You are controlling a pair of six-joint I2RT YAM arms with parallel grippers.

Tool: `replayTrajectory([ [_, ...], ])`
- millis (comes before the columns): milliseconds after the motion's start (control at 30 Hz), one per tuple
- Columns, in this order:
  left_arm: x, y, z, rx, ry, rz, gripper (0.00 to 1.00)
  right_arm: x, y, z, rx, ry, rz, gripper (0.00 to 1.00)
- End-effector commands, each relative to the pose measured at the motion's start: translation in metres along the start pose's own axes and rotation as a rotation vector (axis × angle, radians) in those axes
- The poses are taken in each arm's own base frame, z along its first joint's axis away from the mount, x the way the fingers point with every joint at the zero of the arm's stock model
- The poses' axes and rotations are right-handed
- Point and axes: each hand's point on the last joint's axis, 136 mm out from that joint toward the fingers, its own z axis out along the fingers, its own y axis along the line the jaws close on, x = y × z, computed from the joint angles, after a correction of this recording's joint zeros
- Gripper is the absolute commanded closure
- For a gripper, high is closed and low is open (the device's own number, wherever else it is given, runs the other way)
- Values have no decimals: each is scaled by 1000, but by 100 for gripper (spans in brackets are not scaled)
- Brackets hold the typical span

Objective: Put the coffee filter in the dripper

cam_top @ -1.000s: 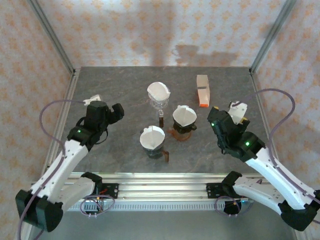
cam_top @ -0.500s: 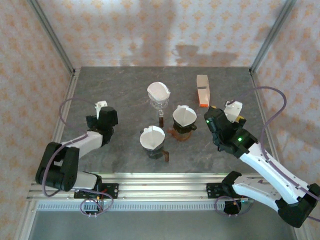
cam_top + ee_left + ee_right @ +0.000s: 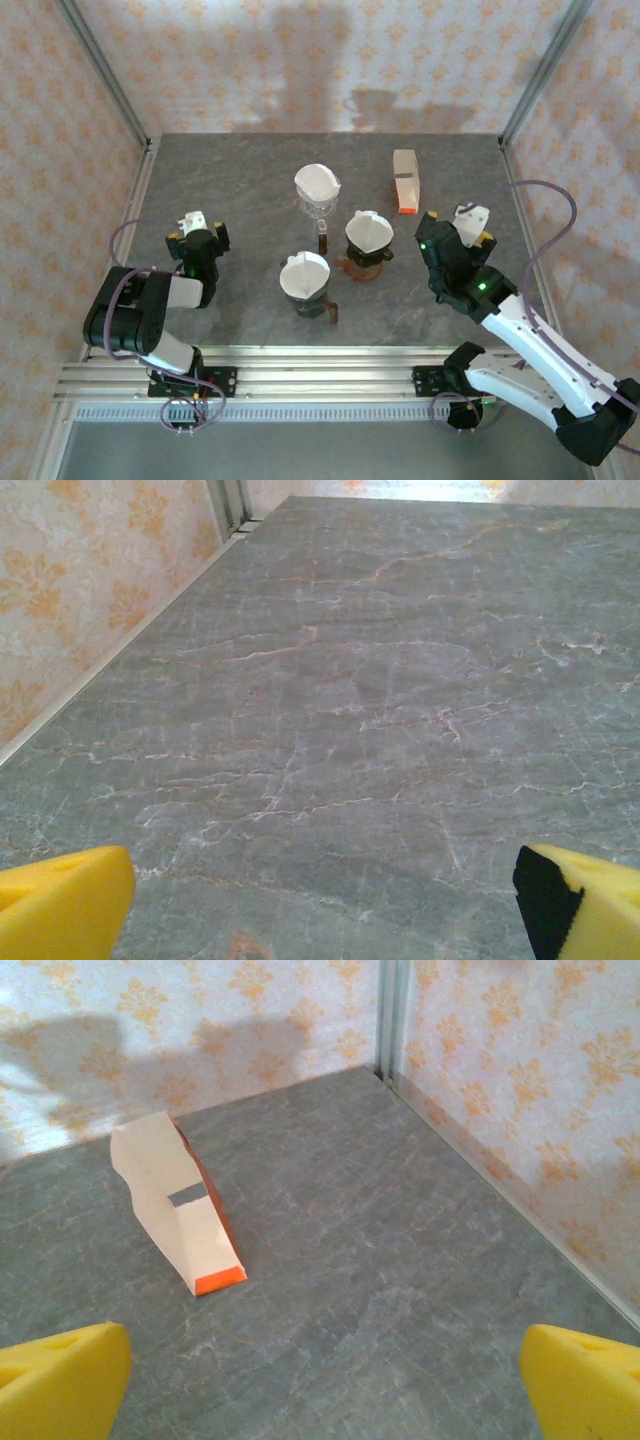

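Note:
Three drippers stand mid-table, each with a white paper filter sitting in it: a clear one [image 3: 318,205] at the back, a brown one [image 3: 366,262] to the right, a dark one [image 3: 308,300] in front. The filter box [image 3: 404,181], cream with an orange end, lies at the back right; it also appears as the box [image 3: 180,1205] in the right wrist view. My left gripper [image 3: 193,224] rests low at the left, open over bare table, its yellow fingertips [image 3: 60,905] wide apart. My right gripper [image 3: 470,222] is open right of the brown dripper, holding nothing.
The grey marble table [image 3: 240,180] is bounded by aluminium posts and patterned walls. The left edge rail [image 3: 120,650] runs close to the left gripper. The back right corner post [image 3: 390,1020] stands beyond the box.
The left arm has folded back and down toward its base, its gripper now low at the left. The right gripper shifted only slightly. Drippers and box have not moved.

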Motion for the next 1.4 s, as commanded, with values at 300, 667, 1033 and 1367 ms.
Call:
replayTrajectory([
  [300, -24, -14, 3, 47, -66, -2, 0, -8, -6, 83, 59, -76, -27, 0],
  [667, -24, -13, 3, 45, -67, -4, 0, 73, -45, 162, 130, -38, -75, 0],
  [1033, -23, -13, 3, 46, -66, -3, 0, 104, -30, 188, -42, -13, -10, 1],
  [1367, -23, -18, 3, 66, -62, 12, 0, 105, -30, 187, -34, 1, -24, 1],
])
